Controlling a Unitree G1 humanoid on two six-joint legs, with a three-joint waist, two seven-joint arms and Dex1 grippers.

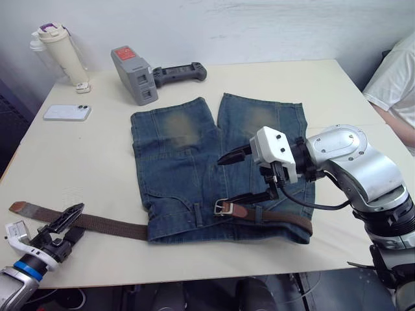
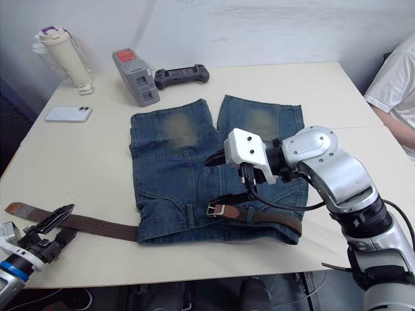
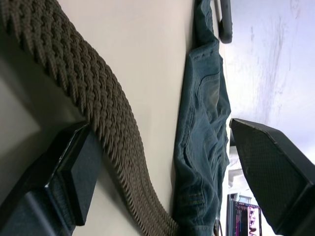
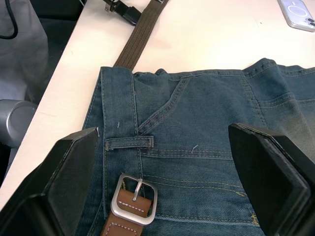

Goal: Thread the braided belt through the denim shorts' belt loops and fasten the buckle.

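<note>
**Belt partly through, buckle waiting on the shorts**

While the left claw (image 1: 65, 223) sits at the near left corner of the surface (image 1: 84, 155), its two black fingers are spread apart, one on each side of the braided belt (image 1: 97, 223), and they are not squeezing it. The belt's tan tip (image 1: 18, 207) lies free on the surface past that claw. From there the belt runs right and goes in under the waistband of the denim shorts (image 1: 175, 168), which lie flat in the middle of the surface with the waistband nearest the robot.

Further right, the silver buckle (image 1: 221, 207) rests on top of the waistband, with its tan leather end beside it. The right claw (image 1: 249, 175) hangs just above the buckle with its fingers wide apart, holding nothing.

The belt looks soft and floppy, so it will bend and sag when lifted. I think it is best pinched on the flat woven part near the free tip, then pulled gently. The buckle is small, hard and smooth, so it could slip. The shorts are soft and may bunch up if the belt drags.

The right wrist view shows one belt loop (image 4: 129, 143) up close, just beside the buckle, lying flat and with no belt in it. The left wrist view shows the belt's thick weave touching one finger's (image 3: 74, 162) edge, which the head views do not make clear.
</note>
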